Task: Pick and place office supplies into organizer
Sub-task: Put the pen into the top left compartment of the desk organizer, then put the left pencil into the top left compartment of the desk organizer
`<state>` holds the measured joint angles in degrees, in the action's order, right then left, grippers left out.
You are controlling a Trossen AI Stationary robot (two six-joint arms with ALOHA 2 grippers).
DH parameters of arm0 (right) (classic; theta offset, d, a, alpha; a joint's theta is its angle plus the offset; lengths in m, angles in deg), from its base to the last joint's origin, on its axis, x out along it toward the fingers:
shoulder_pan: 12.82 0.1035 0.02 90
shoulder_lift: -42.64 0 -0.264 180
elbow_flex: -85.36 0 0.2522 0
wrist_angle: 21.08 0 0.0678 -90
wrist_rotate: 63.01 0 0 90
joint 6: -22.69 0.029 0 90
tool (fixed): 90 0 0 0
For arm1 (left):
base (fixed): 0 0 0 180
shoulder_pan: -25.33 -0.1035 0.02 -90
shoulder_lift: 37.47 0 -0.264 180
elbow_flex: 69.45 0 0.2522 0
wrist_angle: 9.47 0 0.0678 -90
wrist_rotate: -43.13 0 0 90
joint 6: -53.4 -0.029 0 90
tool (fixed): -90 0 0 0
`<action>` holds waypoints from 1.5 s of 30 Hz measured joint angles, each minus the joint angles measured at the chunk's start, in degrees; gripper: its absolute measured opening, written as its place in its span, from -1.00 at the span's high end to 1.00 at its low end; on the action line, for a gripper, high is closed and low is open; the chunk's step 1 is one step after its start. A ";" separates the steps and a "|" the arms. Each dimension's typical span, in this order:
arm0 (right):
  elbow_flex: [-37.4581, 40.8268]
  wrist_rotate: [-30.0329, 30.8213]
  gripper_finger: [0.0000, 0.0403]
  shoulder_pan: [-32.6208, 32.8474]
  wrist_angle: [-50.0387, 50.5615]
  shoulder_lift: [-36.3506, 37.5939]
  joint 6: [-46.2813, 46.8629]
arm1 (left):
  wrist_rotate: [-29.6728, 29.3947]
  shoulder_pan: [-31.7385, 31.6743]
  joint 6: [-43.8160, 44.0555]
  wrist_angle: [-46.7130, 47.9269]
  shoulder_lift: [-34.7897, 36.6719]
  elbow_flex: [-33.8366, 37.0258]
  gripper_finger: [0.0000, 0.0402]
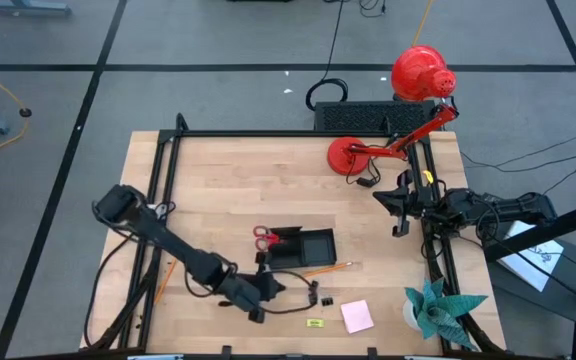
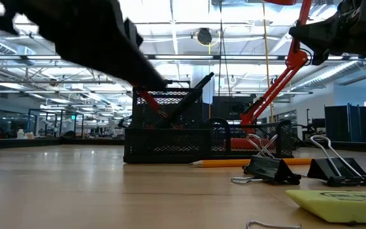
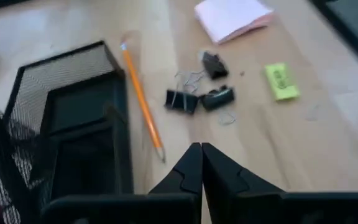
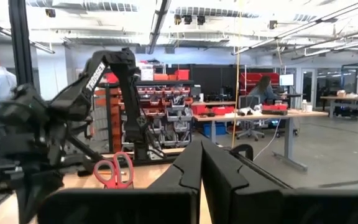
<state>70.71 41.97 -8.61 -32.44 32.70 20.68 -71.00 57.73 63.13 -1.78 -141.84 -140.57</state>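
presently left end effector (image 1: pixel 266 291) low over the front of the wooden surface (image 1: pixel 228 190), just in front of the organizer (image 1: pixel 301 247), fingers pressed together with nothing between them, as seen in the left wrist view (image 3: pixel 201 163). black mesh organizer near mid-surface, its open compartments also seen from the left wrist (image 3: pixel 73 118) and across the surface in the low view (image 2: pixel 167 130). red-handled scissors (image 1: pixel 265 236) standing at the organizer's left end, handles up, visible too from the right wrist (image 4: pixel 114 171). orange pencil (image 1: pixel 326 268) lying on the surface just in front of the organizer, alongside its edge in the left wrist view (image 3: pixel 142 102). black binder clips (image 1: pixel 312 295) grouped just right of the left end effector, apart from the organizer; three of them close together in the left wrist view (image 3: pixel 199 93). small yellow-green piece (image 1: pixel 315 323) near the front edge, flat on the surface, beside the pink sticky-note pad (image 1: pixel 357 316). another thin orange pencil (image 1: pixel 166 279) lying at the left side, partly under the left arm. right end effector (image 1: pixel 400 208) up at the right edge of the surface beside the red desk lamp (image 1: pixel 393 115), fingers closed on nothing, tips meeting in the right wrist view (image 4: pixel 199 165). teal paper plant (image 1: pixel 438 305) at the front right corner.
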 joint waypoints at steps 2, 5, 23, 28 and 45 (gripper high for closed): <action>0.00 -0.02 0.98 0.02 0.28 -0.13 0.03 | -1.00 0.00 1.29 -0.21 -2.03 0.00 0.97; 0.00 -0.02 0.98 0.00 0.12 -0.31 0.03 | -1.65 -0.58 3.04 0.26 -4.79 0.04 0.98; 0.02 0.00 0.98 0.00 0.19 -0.33 -0.59 | 3.68 -5.45 4.94 3.81 -6.40 -0.02 0.95; 0.00 0.09 0.98 0.00 0.37 -0.33 -0.59 | 6.90 -2.43 12.21 17.06 -0.91 -2.70 0.96; 0.02 0.04 0.98 0.02 0.37 -0.59 -0.17 | 14.97 9.20 74.13 82.66 7.46 -14.42 0.82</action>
<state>70.73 42.02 -8.59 -32.07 32.11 20.51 -56.04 66.94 137.26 80.87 -134.38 -154.99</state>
